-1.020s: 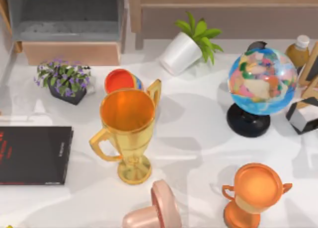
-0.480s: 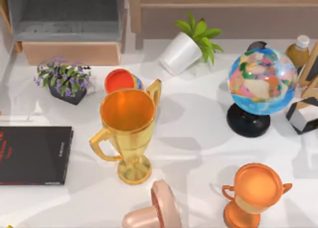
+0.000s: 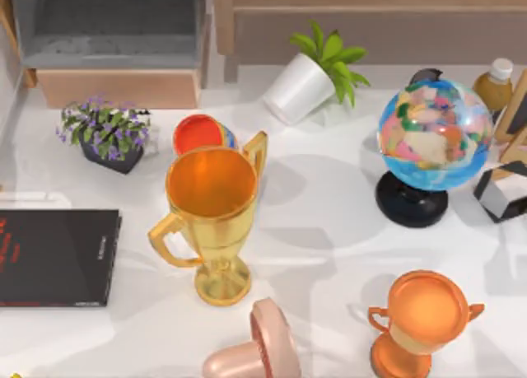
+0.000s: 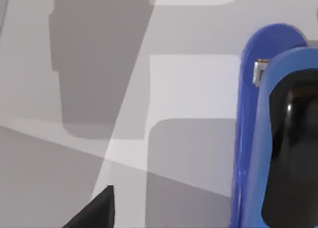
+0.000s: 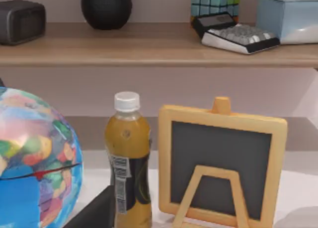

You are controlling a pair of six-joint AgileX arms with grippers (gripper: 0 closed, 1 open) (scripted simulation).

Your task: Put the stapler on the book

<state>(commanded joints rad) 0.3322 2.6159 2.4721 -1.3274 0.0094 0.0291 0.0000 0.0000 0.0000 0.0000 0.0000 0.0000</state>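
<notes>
The black book (image 3: 53, 257) with red lettering lies flat at the table's left edge in the top view. The bright-blue stapler (image 4: 248, 138) stands close in the left wrist view, with a pale grey patch (image 4: 259, 72) near its rounded end, over the white table. My left gripper (image 4: 196, 210) is open right beside the stapler: one dark fingertip (image 4: 94, 214) stands well clear of it, and a dark shape (image 4: 293, 138) overlaps the blue body. A dark fingertip (image 5: 97, 213) of my right gripper shows near the globe and the juice bottle.
A tall gold trophy (image 3: 212, 217) stands right of the book, with a purple flower pot (image 3: 105, 133) and a red bowl (image 3: 200, 133) behind it. Farther right are a tipped white plant pot (image 3: 300, 86), a globe (image 3: 434, 139), an orange trophy (image 3: 424, 316) and a pink object (image 3: 259, 345).
Only the shadows and the pale patch just behind the book at the table's left edge have shifted slightly. Everything on the table stays put.
</notes>
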